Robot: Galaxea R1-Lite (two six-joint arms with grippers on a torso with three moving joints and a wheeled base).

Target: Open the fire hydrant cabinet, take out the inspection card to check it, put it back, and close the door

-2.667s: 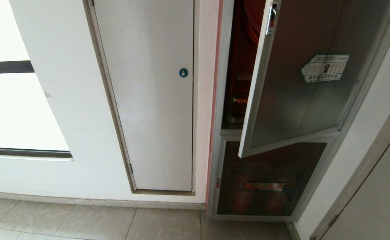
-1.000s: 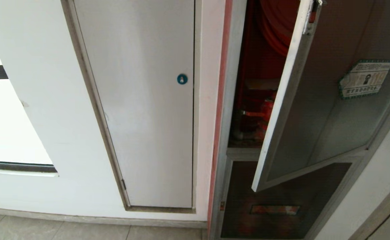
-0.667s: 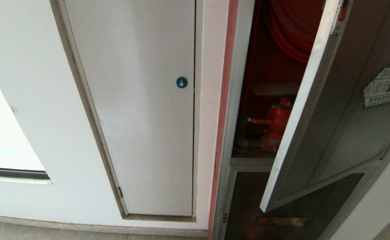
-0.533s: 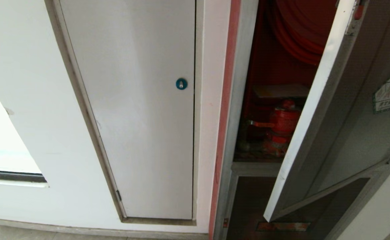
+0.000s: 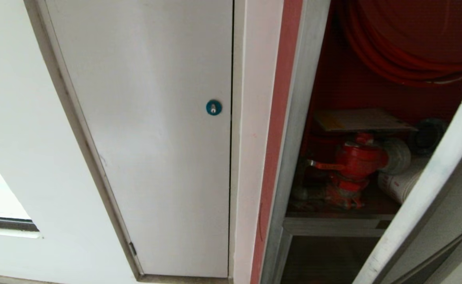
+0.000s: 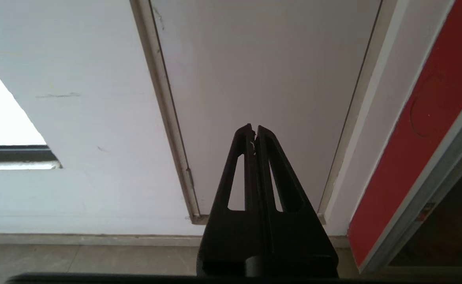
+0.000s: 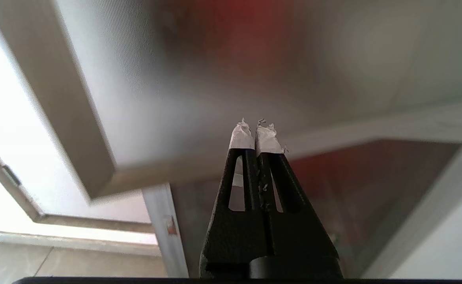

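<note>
You can see the door [image 5: 424,197] swung open on the fire hydrant cabinet [image 5: 305,118], and the inspection card [image 5: 363,119] lies flat on top of the red valve [image 5: 353,163] inside. Your left gripper [image 6: 254,132] and right gripper [image 7: 256,130] are both pinched together, holding nothing.

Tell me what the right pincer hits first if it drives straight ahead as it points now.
Most likely the door: the shut right pincer points at its tinted glass just above the lower frame rail. Depth is unclear in the wrist view, so I can't say how close it is.
</note>
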